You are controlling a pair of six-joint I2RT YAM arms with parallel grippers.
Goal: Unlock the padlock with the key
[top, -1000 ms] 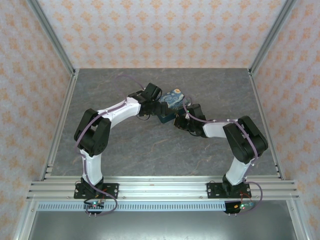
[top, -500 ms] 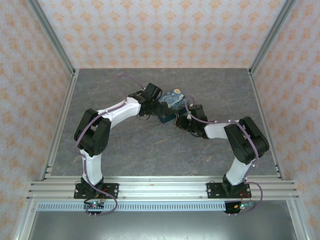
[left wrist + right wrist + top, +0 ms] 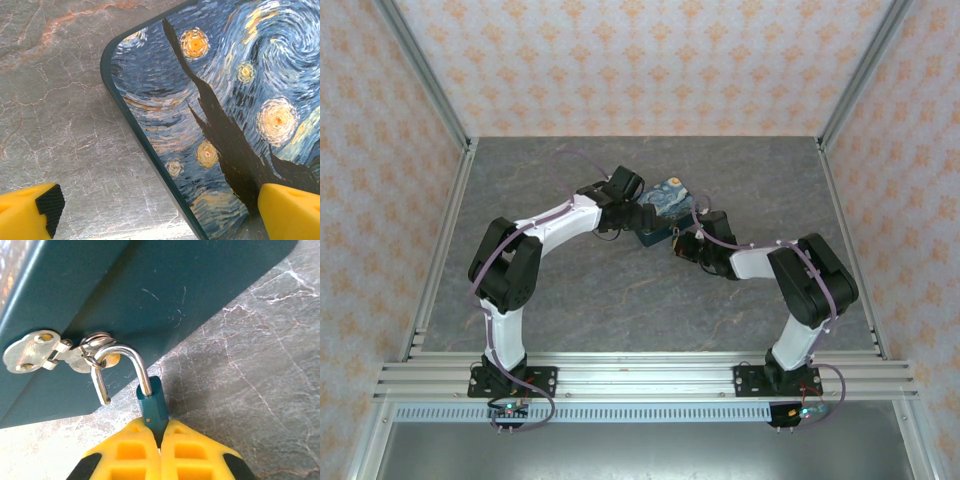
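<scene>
Against the side wall of the rectangular dark-blue painted tin, the right gripper is clamped on the small teal metal padlock hanging from the tin's ring, left gripper jaws apart astride the tin's corner; recommend a square, firm hold without twisting the shackle.

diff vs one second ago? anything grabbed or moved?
Right pincer closed onto the body of the small teal-blue padlock; its wrist shifted slightly rightward. Left pincer, wide open over the dark-blue Starry Night tin, did not move; the tin stayed put too.
</scene>
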